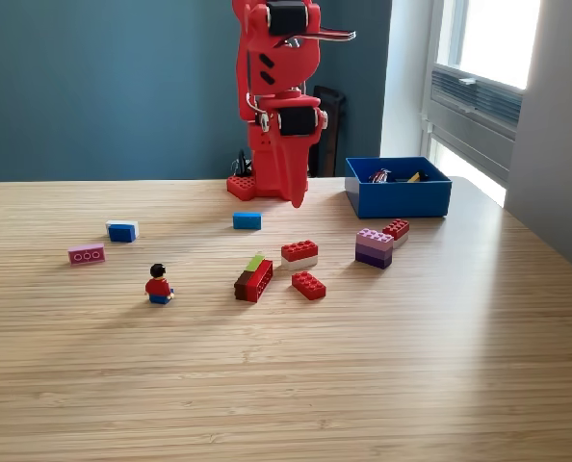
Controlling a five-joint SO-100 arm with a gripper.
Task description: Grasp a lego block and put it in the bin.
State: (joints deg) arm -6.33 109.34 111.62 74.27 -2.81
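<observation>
My red gripper (297, 197) points straight down at the back of the table, its jaws part open with nothing seen between them. It hangs above and behind the lego pieces. Nearest below it lie a blue block (247, 220) and a red-on-white block (299, 253). Further forward are a flat red block (308, 285) and a red, brown and green stack (254, 279). A purple stack (374, 247) and a small red piece (396, 229) sit in front of the blue bin (398, 195), which stands to the exterior view's right of the gripper with a few pieces inside.
On the exterior view's left lie a blue-and-white block (122, 231), a pink block (87, 254) and a small minifigure (158, 285). The arm's red base (257, 185) is fixed at the table's back edge. A wall and window frame rise at the right.
</observation>
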